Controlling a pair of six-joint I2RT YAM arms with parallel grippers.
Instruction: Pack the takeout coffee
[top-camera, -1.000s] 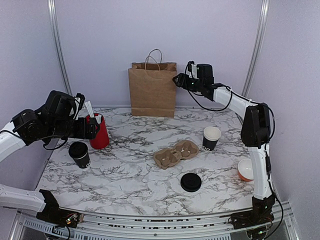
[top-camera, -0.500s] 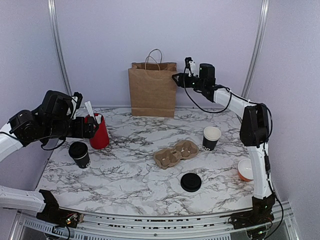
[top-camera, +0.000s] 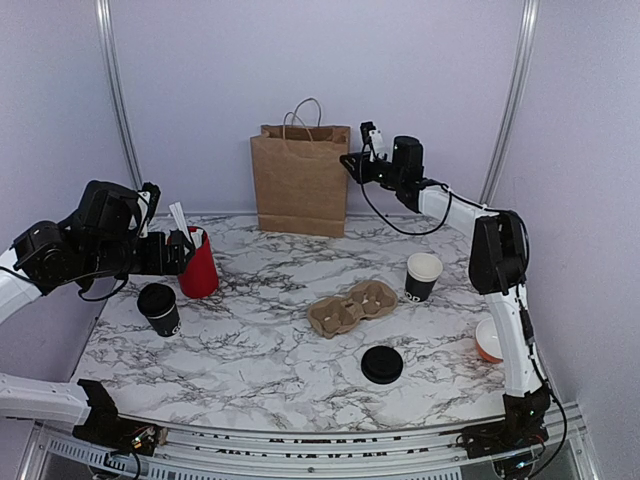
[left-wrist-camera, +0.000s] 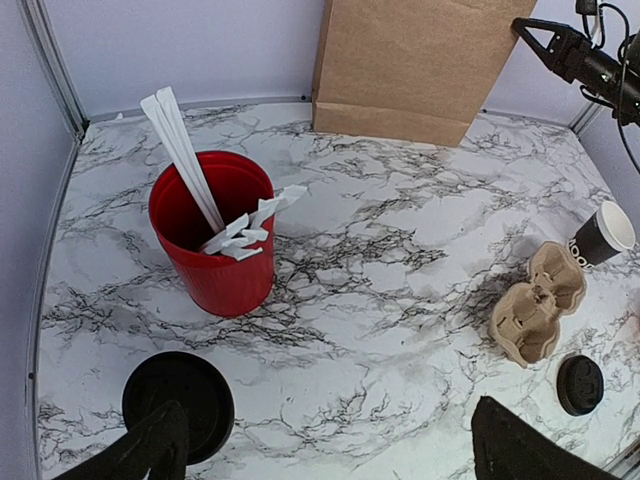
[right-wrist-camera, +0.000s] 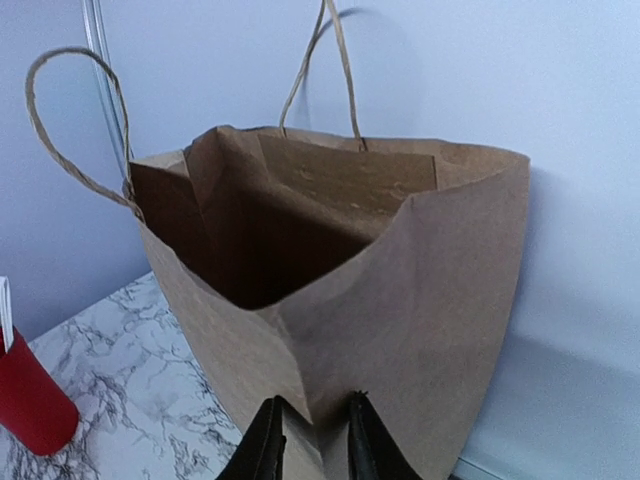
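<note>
The takeout coffee (top-camera: 159, 308), a small black cup, stands lidded at the table's left, just in front of the red holder (top-camera: 199, 265). In the left wrist view the coffee (left-wrist-camera: 178, 405) sits at lower left, partly behind my left finger. My left gripper (left-wrist-camera: 335, 445) hangs above it, wide open and empty. The brown paper bag (top-camera: 298, 180) stands open at the back. My right gripper (top-camera: 347, 160) is at the bag's upper right corner. In the right wrist view its jaws (right-wrist-camera: 308, 430) stand narrowly apart on either side of the bag's (right-wrist-camera: 400, 300) corner fold.
The red holder (left-wrist-camera: 215, 240) holds white sticks. A cardboard cup carrier (top-camera: 352, 305) lies mid-table, with a black cup with a white upper part (top-camera: 422, 276) to its right. A flat black lid (top-camera: 381, 364) lies near the front. An orange cup (top-camera: 490, 340) sits by the right arm.
My right gripper has moved left onto the bag's corner and its jaws have narrowed. The bag's top has shifted slightly left. The left arm has barely moved.
</note>
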